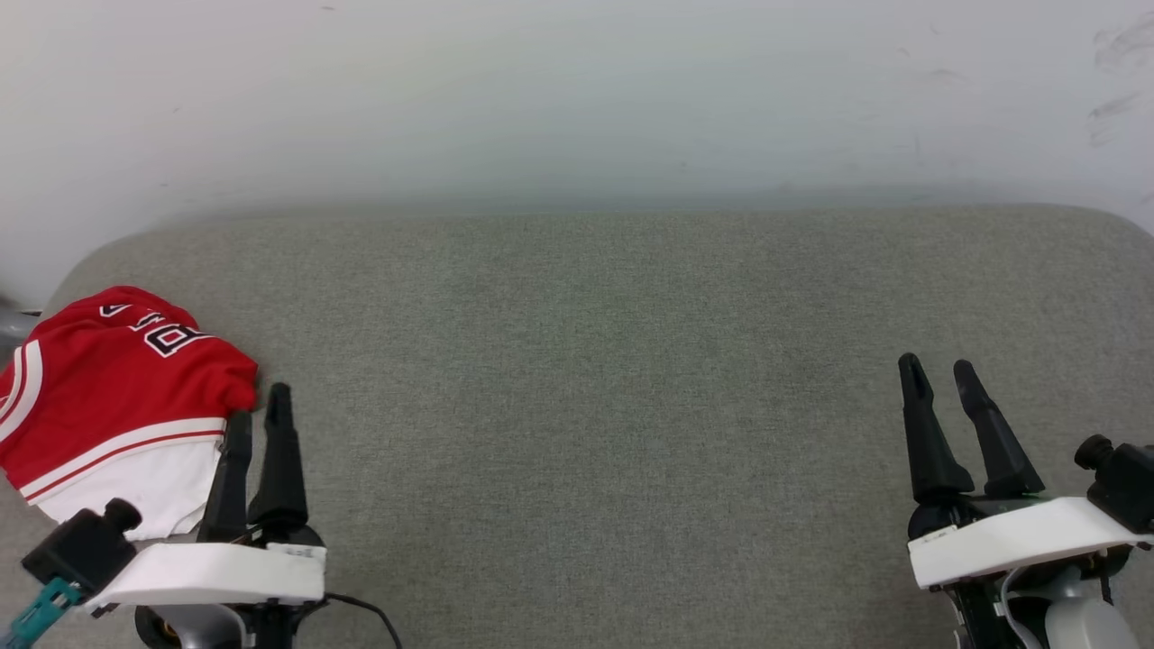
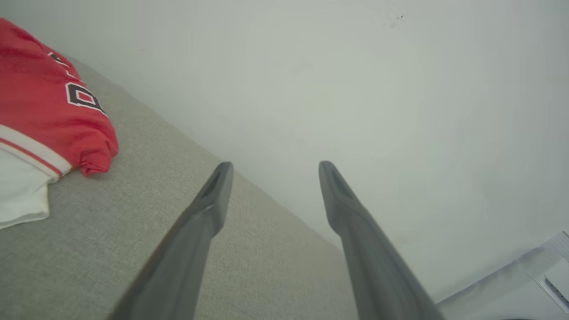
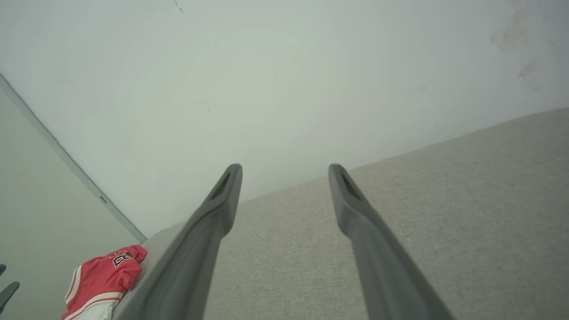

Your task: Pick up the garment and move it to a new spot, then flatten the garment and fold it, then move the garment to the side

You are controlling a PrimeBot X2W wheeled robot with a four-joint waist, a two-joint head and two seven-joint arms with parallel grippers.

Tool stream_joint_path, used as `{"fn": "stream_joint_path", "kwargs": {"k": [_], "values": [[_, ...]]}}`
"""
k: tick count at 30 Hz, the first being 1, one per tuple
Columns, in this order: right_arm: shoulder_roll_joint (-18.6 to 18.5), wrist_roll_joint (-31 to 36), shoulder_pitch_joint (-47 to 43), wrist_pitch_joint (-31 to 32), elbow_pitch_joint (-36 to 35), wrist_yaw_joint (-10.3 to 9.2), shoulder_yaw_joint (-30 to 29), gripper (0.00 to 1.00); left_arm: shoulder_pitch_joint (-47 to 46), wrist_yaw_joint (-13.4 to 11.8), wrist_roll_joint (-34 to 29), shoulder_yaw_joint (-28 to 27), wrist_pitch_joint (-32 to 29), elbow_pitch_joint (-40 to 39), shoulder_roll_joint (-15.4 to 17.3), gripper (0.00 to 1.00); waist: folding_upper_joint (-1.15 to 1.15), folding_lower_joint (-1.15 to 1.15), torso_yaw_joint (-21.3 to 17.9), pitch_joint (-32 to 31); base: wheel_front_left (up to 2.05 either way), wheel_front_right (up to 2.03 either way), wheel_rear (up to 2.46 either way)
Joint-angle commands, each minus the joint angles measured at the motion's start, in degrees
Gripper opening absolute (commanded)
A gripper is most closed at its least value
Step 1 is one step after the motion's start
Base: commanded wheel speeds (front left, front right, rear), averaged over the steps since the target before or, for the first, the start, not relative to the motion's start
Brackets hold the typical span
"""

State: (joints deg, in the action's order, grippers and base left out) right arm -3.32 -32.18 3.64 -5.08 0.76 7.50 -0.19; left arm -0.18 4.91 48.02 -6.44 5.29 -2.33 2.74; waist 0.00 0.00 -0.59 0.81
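Garment: red jersey [image 1: 117, 388], bunched, white sleeve, striped trim, black white-edged lettering, at left of grey cushion [image 1: 586, 406].
Left gripper [image 1: 260, 404]: spread wide, empty, just right of jersey.
Right gripper [image 1: 937, 363]: spread wide, empty, far right.

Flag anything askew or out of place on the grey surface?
Just the garment: it lies rumpled rather than flat at the left end of the grey surface, with its lettering creased and partly hidden. No damage or spill visible. The left gripper and right gripper are open and empty.
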Motion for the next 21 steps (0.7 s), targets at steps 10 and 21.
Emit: {"fn": "stream_joint_path", "kwargs": {"k": [10,21], "values": [[-0.3,12.2,0.8,-2.2,-2.1,-0.01,0.4,1.0,1.2,-3.9,-15.8,7.1,2.1,-4.5,0.3,1.0,0.0,0.0,-0.3,0.1,0.0,0.0,0.0],[0.4,22.7,0.0,-4.1,-1.1,-0.01,-0.7,1.0,1.7,-11.2,-25.6,15.7,3.9,-2.1,4.8,1.0,0.0,0.0,-0.5,0.4,0.0,0.0,0.0]]}}
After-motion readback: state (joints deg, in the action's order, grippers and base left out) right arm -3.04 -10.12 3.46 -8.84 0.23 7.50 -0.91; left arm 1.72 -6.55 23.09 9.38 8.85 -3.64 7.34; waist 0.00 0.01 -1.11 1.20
